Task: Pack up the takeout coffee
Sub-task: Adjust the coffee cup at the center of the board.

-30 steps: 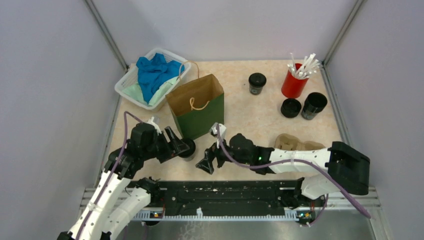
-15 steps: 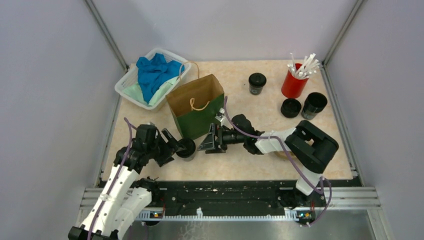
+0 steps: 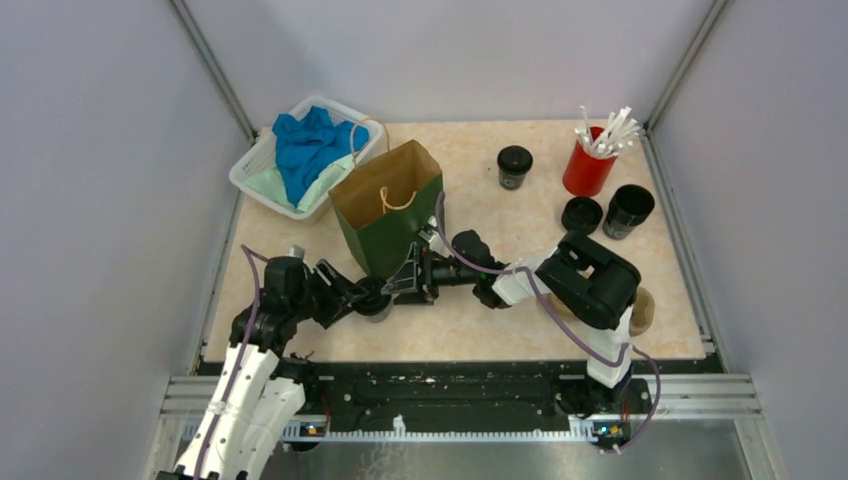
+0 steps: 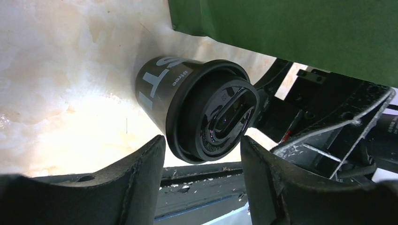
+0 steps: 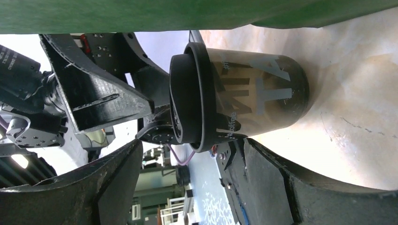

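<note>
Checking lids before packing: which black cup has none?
The rightmost cup beside the red cup; a lid lies alongside. The back cup and near cup are lidded.

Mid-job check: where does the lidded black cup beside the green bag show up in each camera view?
Top external: lidded black cup low and left of centre, at the green paper bag's near side.
Left wrist: cup mid-frame, lid facing the camera; bag across the top.
Right wrist: cup mid-frame, turned sideways in the picture; bag along the top edge.
Shared landmark: the green paper bag.

Left hand (image 3: 357,293), right hand (image 3: 398,288): both spread.
</note>
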Robot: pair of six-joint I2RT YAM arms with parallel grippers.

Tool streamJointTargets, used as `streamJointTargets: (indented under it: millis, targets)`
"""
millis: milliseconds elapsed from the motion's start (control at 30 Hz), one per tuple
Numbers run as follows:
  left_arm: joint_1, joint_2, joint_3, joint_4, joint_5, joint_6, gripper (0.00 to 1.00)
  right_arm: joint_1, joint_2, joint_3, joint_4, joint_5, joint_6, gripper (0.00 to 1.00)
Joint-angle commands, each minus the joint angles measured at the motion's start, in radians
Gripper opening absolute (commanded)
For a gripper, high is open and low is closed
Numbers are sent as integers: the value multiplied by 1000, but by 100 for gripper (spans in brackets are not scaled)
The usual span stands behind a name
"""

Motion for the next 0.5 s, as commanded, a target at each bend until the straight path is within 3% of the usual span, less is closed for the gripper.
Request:
streamJointTargets:
  millis: [0,167,467]
  targets:
    - [9,-40,-21,-24,-26,20,65,26,18,38,51,25,4,77]
    - [9,-44,-19,-99,-81,23,61,35,12,29,10,64,-28,75]
    - [9,1,-61,-61,-90,38,59,41,54,59,-42,101,-54,70]
